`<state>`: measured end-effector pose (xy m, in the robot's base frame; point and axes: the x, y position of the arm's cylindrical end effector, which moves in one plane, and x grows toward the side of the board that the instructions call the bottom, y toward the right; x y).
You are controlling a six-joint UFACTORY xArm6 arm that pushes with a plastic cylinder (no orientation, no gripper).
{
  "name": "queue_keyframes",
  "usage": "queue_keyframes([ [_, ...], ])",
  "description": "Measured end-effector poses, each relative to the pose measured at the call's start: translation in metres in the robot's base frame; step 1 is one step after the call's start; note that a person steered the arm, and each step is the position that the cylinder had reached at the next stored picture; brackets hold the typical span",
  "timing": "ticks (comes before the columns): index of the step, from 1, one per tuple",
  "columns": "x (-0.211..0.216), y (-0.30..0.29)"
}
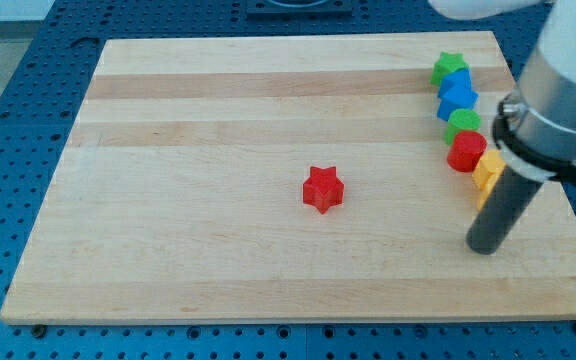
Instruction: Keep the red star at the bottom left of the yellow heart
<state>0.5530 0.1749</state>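
The red star (pixel 322 189) lies near the middle of the wooden board (pixel 218 250). A yellow block (pixel 486 172) sits at the view's right, partly hidden behind my rod; its shape cannot be made out. My tip (pixel 483 248) rests on the board just below that yellow block and far to the right of the red star. The red star is to the left of and slightly below the yellow block.
A column of blocks runs down the board's right side: a green star (pixel 449 68), two blue blocks (pixel 457 96), a green block (pixel 463 122) and a red block (pixel 466 151). The arm's grey body (pixel 568 90) overhangs the right edge.
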Motion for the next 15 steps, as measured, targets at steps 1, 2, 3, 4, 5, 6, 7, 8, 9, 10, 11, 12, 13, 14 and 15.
queue_keyframes([
  [1, 0.001, -0.031],
  [2, 0.011, -0.087],
  [3, 0.007, -0.157],
  [4, -0.021, -0.228],
  [5, -0.072, -0.266],
  [6, -0.112, -0.254],
  [7, -0.114, -0.207],
  [8, -0.110, -0.152],
  [9, -0.093, -0.105],
  [10, -0.066, -0.082],
  [11, -0.073, -0.090],
  [12, -0.104, -0.119],
  [13, -0.115, -0.149],
  [14, -0.092, -0.159],
  [15, -0.059, -0.159],
])
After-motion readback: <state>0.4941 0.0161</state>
